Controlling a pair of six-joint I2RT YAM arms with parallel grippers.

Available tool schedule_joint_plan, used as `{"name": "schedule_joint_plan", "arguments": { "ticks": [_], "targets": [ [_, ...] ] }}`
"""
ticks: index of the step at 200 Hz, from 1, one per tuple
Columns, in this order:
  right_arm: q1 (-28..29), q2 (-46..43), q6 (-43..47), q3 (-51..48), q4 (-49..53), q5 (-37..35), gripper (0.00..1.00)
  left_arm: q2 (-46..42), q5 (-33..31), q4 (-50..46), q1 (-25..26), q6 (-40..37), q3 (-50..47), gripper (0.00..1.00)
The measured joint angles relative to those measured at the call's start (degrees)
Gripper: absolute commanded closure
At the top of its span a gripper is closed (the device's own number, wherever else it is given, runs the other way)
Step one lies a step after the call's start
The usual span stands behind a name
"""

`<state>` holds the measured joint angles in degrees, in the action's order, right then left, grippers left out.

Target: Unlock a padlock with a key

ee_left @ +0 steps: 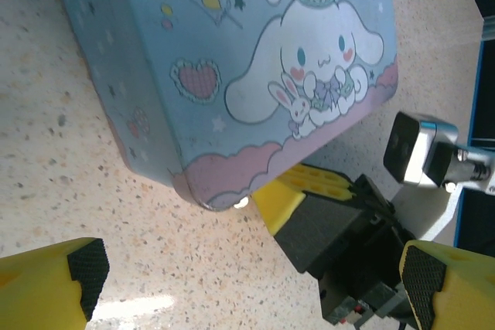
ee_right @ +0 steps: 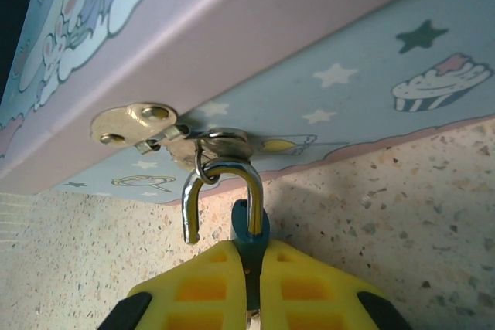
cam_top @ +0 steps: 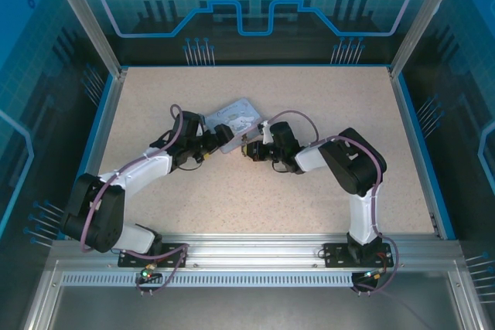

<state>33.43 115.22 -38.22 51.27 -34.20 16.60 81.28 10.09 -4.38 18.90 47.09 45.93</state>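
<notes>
The small padlock (ee_right: 250, 223) has a blue body and a silver shackle. It hangs from a ring on the latch (ee_right: 138, 124) of the pastel cartoon box (ee_right: 255, 28). One leg of the shackle is free of the body, so it stands open. My right gripper (ee_right: 249, 251) is shut on the padlock body, its yellow fingers (ee_left: 298, 195) meeting by the latch on the box's near side. The key is hidden; a sliver of metal shows low between the right fingers. My left gripper (ee_left: 251, 276) is open over bare table just short of the box (ee_left: 232, 59), with nothing between its pads (ee_left: 85, 267).
The box (cam_top: 233, 120) lies mid-table at an angle, with both grippers meeting at its near side. The right wrist's camera block (ee_left: 421, 154) juts close to my left fingers. Speckled tabletop (cam_top: 309, 90) spreads all round, bounded by blue rails and glass walls.
</notes>
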Motion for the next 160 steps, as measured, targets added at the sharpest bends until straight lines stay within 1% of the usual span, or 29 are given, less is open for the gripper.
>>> {"name": "schedule_joint_plan", "arguments": {
  "ticks": [54, 87, 122, 160],
  "targets": [
    [-0.11, 0.00, -3.85, -0.66, -0.59, 3.65, 1.00, 0.37, -9.60, -6.43, -0.04, -3.58, 5.31, 0.01],
    [-0.31, -0.02, -6.01, -0.66, -0.15, 5.38, 1.00, 2.75, -14.86, -8.94, -0.04, -5.31, 6.97, 0.01],
    [-0.96, -0.15, -9.88, -0.66, 0.20, 6.84, 1.00, 6.27, -17.40, -9.75, -0.04, -6.54, 7.89, 0.01],
    [-0.96, -0.22, -16.81, -0.66, -0.26, 7.67, 1.00, 8.33, -18.49, -10.36, -0.04, -6.78, 7.93, 0.01]
  ]
}}
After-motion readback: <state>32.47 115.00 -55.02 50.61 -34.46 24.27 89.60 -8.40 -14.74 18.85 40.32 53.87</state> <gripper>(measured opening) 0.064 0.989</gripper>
